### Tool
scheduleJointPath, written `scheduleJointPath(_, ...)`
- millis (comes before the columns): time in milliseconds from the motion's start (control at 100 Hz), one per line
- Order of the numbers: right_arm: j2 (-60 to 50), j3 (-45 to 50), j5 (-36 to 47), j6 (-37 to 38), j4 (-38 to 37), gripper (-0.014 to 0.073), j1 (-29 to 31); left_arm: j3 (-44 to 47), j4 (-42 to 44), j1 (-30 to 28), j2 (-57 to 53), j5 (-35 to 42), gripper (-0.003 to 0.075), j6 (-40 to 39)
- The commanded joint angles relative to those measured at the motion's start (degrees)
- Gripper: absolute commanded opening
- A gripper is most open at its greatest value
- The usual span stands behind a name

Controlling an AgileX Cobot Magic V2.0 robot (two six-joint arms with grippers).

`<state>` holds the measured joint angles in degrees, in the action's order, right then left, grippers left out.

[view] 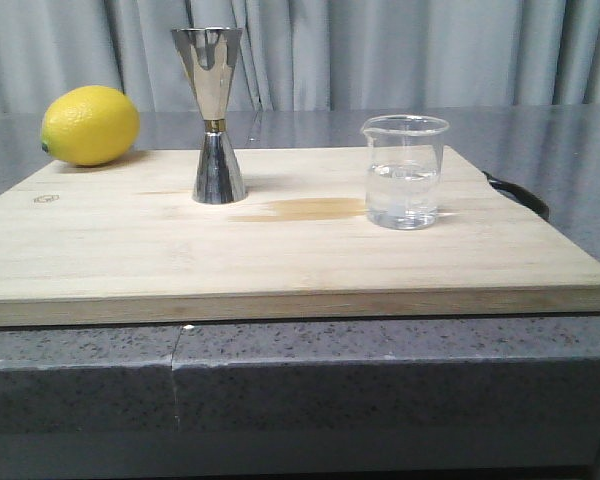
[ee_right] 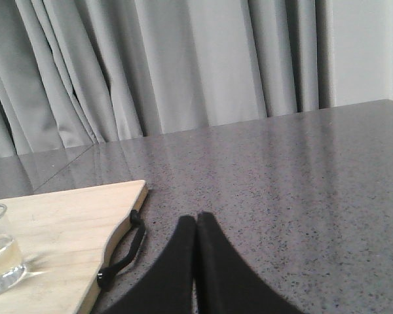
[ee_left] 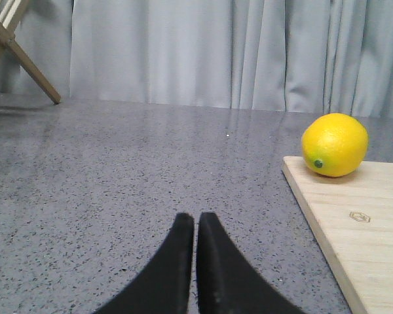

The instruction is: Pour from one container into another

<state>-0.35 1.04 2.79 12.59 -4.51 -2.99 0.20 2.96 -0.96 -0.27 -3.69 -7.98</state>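
Observation:
A small clear glass beaker with clear liquid in its lower part stands upright on the right half of the wooden cutting board. The tall steel jigger stands upright on the board's left half. Neither arm shows in the front view. My left gripper is shut and empty, low over the grey counter left of the board. My right gripper is shut and empty over the counter right of the board, with the beaker at the edge of its view.
A yellow lemon lies on the board's far left corner. A damp patch marks the wood between jigger and beaker. A black strap handle hangs off the board's right end. Grey curtains close the back; a wooden stand sits far left.

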Motion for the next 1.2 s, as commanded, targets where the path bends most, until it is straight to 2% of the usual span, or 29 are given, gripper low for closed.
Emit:
scheduleJointPath(0,-1.2,1.2,5.2,-0.5,-0.2,-0.0070,0.3,2.1,-0.4,0.4,-1.4,4.4,-0.0019,0.0)
scheduleJointPath(640,-1.2,1.2,9.4,-0.4,-0.2,-0.0070,0.3,2.1,-1.0,0.4,-1.4,5.6,-0.0019,0.0)
scheduleJointPath(780,-1.2,1.2,12.1,0.6,1.3,-0.0070,0.3,2.1,-7.3,0.4,-1.4,8.9,-0.0019,-0.1)
scheduleJointPath(850,-1.2,1.2,13.2,4.9,4.5,-0.0070,0.3,2.1,-14.2,0.4,-1.4,10.8,-0.0020,-0.3)
scheduleJointPath(920,-1.2,0.9,12.6,11.1,8.2,-0.0070,0.3,1.8,-25.2,0.4,-1.4,12.5,-0.0020,-0.3)
scheduleJointPath(990,-1.2,-0.7,8.7,17.7,11.5,-0.0070,0.3,1.0,-36.5,0.4,-1.4,12.0,-0.0020,-0.3)
scheduleJointPath(1050,-1.2,-3.5,2.0,21.9,12.0,-0.0070,0.3,-0.1,-42.5,0.5,-1.4,9.6,-0.0020,-0.3)
scheduleJointPath(1190,0.3,-13.4,-16.2,21.3,11.9,-0.0070,-0.9,-5.9,-43.0,0.5,-0.6,-5.1,-0.0020,0.4)
